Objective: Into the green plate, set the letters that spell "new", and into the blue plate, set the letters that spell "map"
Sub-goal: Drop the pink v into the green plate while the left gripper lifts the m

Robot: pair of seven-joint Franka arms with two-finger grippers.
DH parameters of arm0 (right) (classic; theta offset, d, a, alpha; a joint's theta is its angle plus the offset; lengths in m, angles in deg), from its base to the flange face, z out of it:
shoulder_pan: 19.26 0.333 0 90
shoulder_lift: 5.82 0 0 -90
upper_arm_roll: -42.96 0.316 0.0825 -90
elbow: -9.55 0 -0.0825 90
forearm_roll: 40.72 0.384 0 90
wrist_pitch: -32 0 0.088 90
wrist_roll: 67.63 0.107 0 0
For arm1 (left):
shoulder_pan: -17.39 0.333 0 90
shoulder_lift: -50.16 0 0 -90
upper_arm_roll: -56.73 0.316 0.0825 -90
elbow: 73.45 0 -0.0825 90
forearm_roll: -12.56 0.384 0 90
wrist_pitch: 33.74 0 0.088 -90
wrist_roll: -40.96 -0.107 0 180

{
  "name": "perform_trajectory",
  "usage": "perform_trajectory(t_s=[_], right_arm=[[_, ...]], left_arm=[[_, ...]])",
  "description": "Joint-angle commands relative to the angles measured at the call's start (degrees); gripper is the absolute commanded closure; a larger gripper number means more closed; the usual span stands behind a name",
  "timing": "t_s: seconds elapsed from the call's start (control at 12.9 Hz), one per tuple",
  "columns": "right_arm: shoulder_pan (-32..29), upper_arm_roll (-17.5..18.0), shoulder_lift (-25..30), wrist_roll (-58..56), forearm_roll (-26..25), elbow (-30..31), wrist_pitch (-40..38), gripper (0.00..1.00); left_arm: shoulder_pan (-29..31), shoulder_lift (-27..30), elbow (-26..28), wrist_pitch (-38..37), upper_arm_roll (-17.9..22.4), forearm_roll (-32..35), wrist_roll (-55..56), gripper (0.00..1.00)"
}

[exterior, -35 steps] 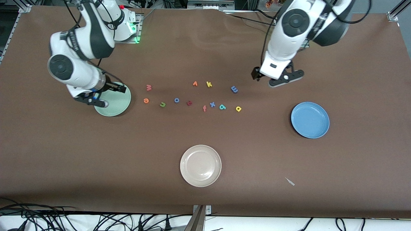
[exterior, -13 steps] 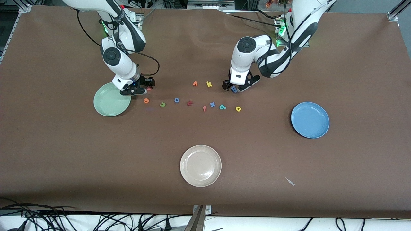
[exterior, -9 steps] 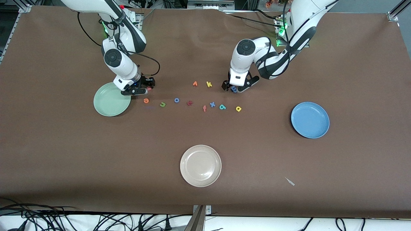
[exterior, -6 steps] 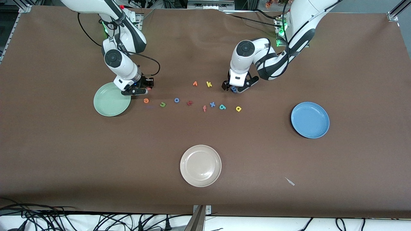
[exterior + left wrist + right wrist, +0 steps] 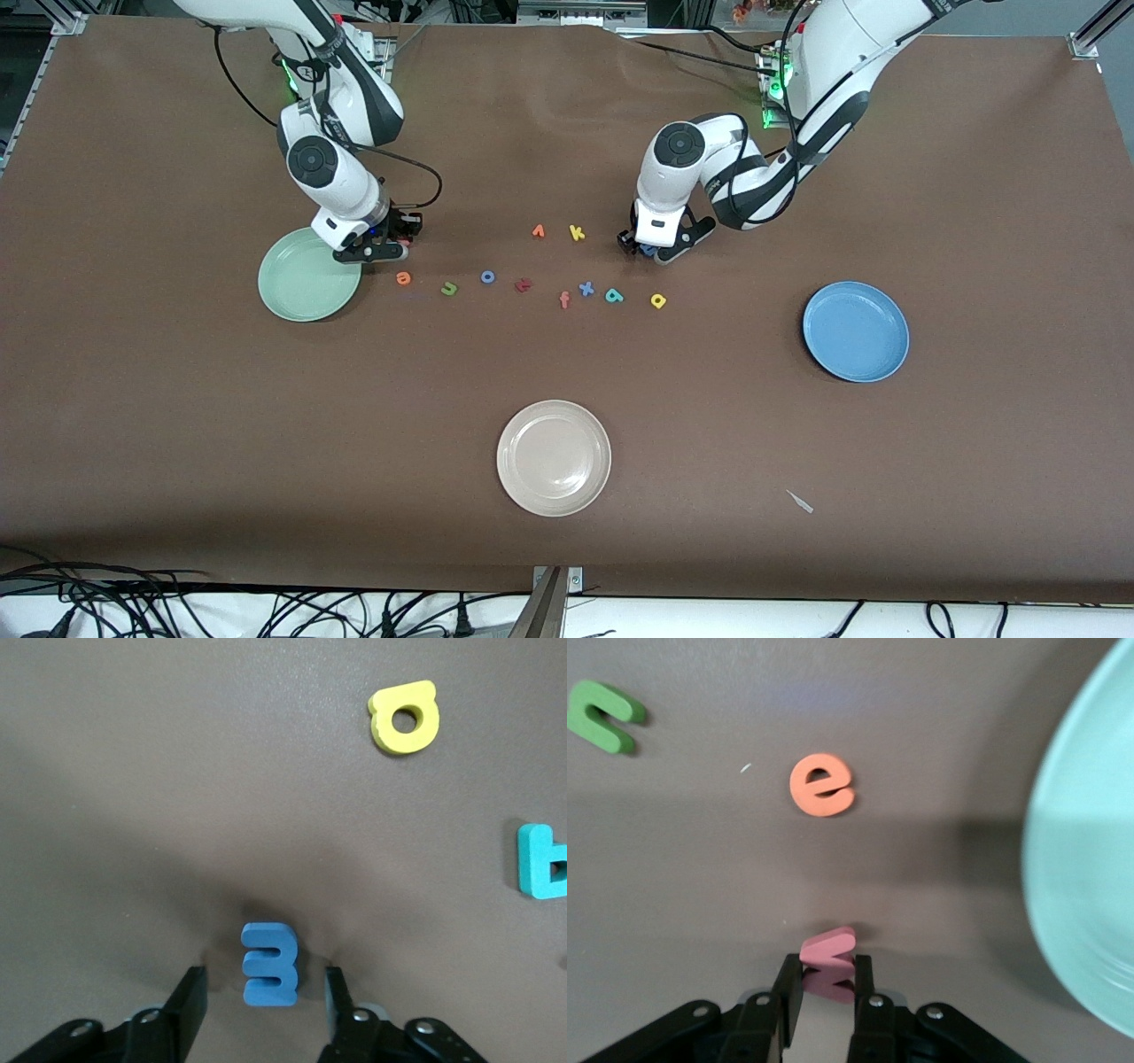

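While both my arms reach down to the row of foam letters on the brown bench (image 5: 177, 425), my right gripper (image 5: 827, 990) is clamped on the salmon-red "w" (image 5: 829, 946), which sits pinched on edge between the fingers just beside the green plate (image 5: 301, 288). The orange "e" (image 5: 822, 785) lies flat close by, nearer the front camera, and the green "n" (image 5: 602, 716) lies next along the row, toward the left arm's end.

My left gripper (image 5: 261, 992) is low at the bench, straddling the blue "m" (image 5: 269, 963). Its fingers (image 5: 189, 997) stand on either side with gaps showing, not touching the letter, so it is partly open and grips nothing. The yellow "a" (image 5: 405, 718) and teal "p" (image 5: 542, 861) lie flat on the bench, apart from the "m" and nearer the front camera. The blue plate (image 5: 856, 331) sits well apart, toward the left arm's end. Both plates hold no letters.
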Motion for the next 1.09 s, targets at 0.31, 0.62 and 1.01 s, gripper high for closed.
perform_trajectory(t_s=[0.31, 0.62, 1.01], right_arm=[[0.2, -12.6, 10.0, -8.1, 0.2, -3.5, -17.2, 0.98], [0.1, -17.1, 4.6, -10.6, 0.0, -2.6, -12.0, 0.96], [0.2, -17.2, 3.7, -10.1, 0.1, -3.3, -9.4, 0.25]], left_arm=[[-0.8, -1.2, -1.3, -0.2, 0.7, 2.5, 1.8, 0.77], [-0.2, -0.9, -1.7, -1.0, 0.7, 3.3, 0.9, 1.00], [0.5, -1.2, -13.8, -22.8, -0.1, -4.8, -16.8, 1.00]])
